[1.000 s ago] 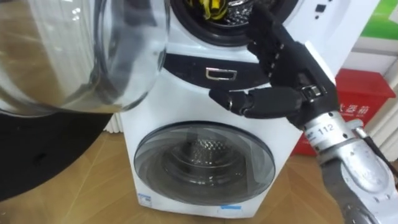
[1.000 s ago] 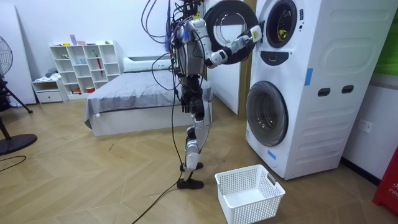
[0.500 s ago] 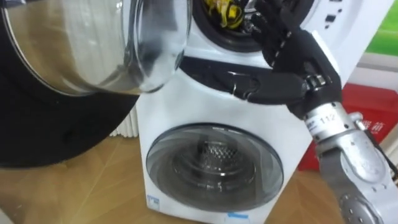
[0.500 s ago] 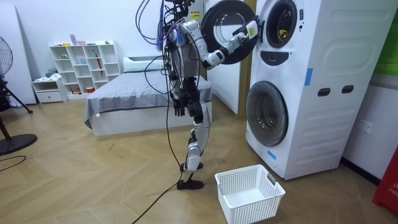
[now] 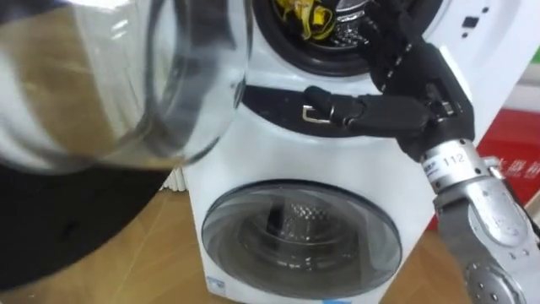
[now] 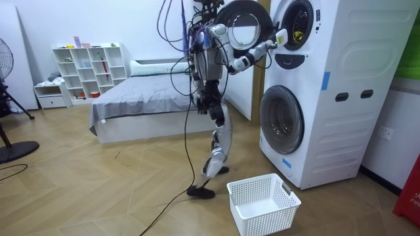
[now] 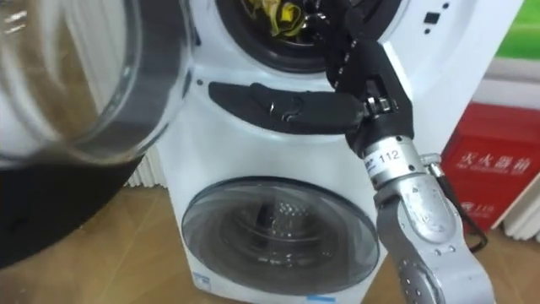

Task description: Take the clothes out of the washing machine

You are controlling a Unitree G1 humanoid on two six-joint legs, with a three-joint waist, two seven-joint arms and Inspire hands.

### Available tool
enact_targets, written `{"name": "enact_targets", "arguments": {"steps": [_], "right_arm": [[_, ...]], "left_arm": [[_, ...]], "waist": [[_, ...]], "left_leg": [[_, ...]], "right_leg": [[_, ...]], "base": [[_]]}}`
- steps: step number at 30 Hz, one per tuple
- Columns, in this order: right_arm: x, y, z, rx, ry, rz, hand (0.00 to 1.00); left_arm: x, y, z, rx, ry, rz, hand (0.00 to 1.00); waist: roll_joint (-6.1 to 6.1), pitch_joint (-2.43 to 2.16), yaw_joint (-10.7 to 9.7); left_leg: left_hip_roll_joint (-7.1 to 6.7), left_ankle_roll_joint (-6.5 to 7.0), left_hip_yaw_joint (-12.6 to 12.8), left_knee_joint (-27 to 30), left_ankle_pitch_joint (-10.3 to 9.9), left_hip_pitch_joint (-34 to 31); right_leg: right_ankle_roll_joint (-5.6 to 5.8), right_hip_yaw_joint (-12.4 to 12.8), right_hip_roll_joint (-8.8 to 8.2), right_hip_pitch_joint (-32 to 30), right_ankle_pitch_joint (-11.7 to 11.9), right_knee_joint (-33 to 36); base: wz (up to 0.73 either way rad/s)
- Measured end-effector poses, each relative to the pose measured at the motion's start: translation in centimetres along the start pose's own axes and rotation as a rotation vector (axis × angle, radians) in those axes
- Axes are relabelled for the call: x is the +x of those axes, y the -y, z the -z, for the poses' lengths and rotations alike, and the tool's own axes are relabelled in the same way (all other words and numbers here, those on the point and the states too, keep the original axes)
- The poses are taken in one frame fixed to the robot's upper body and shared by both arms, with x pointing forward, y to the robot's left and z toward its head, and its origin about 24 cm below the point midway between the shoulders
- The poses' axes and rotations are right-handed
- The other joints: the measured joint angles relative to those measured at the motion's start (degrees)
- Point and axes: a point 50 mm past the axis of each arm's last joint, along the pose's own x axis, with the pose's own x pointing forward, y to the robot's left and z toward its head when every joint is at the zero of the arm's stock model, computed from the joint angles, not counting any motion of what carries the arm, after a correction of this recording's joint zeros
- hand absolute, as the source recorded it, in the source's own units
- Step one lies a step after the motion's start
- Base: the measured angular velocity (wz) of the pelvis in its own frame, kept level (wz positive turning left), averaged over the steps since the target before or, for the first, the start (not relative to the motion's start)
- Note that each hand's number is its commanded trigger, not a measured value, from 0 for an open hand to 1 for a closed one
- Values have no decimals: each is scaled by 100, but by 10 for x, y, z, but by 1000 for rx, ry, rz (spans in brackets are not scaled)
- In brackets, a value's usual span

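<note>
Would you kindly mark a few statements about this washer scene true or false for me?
1. The upper door stands open. True.
2. The lower door is open. False: it is shut.
3. Yellow clothes lie in the upper drum. True.
4. The right hand grips clothes. False: it is open at the drum's rim, holding nothing.
5. The basket sits on the bed. False: it is on the floor by the washer.

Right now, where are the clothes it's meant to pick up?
The yellow-and-dark clothes sit inside the upper washing machine's open drum, at the top of the eye views, just left of the robot's right hand.
</note>
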Motion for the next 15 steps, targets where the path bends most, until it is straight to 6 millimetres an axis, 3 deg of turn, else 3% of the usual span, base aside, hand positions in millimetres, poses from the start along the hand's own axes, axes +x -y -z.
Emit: {"name": "enact_targets", "arguments": {"steps": [1,2,3,4,5,6,7,8,10,11,12,15], "right_arm": [[-1,0,2,-5,-8,2,0],[-3,0,6,-17,-23,1,0],[-4,0,7,-22,-30,-11,0],[-5,-1,8,-29,-32,-15,0],[-5,0,10,-37,-40,-14,0],[-5,0,10,-37,-44,-16,0],[-5,-1,12,-36,-49,-25,0],[-5,-1,11,-35,-49,-41,0],[-5,-2,12,-29,-50,-61,0],[-5,-1,10,-29,-49,-67,0],[-5,0,10,-25,-51,-74,0],[-5,1,9,-19,-49,-75,0]], "left_arm": [[1,-2,-7,0,19,-4,0],[2,-6,-12,1,38,-13,0],[2,-9,-21,8,68,-22,0],[2,-10,-25,20,86,-23,0],[2,-11,-32,28,112,-25,0],[3,-10,-34,27,118,-24,0],[2,-10,-35,23,125,-21,0],[2,-7,-32,24,118,-16,0],[2,-6,-22,27,85,-14,0],[1,-7,-15,41,63,-17,0],[1,-6,-10,58,53,-17,0],[-2,-1,10,91,6,-6,0]], "waist": [[30,14,5],[107,-9,13],[127,-25,-9],[126,-27,-13],[188,-3,-20],[195,-8,-30],[195,-13,-61],[189,-17,-61],[197,-57,-98],[130,-114,-107],[157,-107,-92],[213,-110,-26]], "left_leg": [[13,16,1,-46,-37,96],[52,29,-15,-156,-85,217],[143,30,-15,-251,-94,311],[180,30,-14,-299,-93,375],[269,28,-26,-375,-94,484],[296,27,-57,-424,-94,546],[317,24,-91,-567,-95,680],[308,4,-100,-665,-110,806],[299,-34,-210,-839,-139,1030],[299,-85,-305,-869,-184,1121],[349,-123,-390,-875,-212,1208],[524,-188,-424,-1004,-247,1443]], "right_leg": [[2,71,16,-109,170,251],[2,191,116,-379,199,528],[-65,231,276,-658,-4,429],[-86,225,370,-794,-61,289],[-140,225,615,-979,-104,-243],[-185,242,731,-1023,-77,-610],[-337,270,905,-1038,125,-1480],[-412,270,1011,-1061,500,-2119],[-577,258,1089,-945,918,-2436],[-612,246,1134,-819,1149,-2524],[-606,214,1161,-693,1287,-2547],[-675,86,1284,-344,1281,-2855]], "base": [[-26],[-28],[-25],[-13],[0],[12],[21],[24],[34],[44],[31],[16]]}}
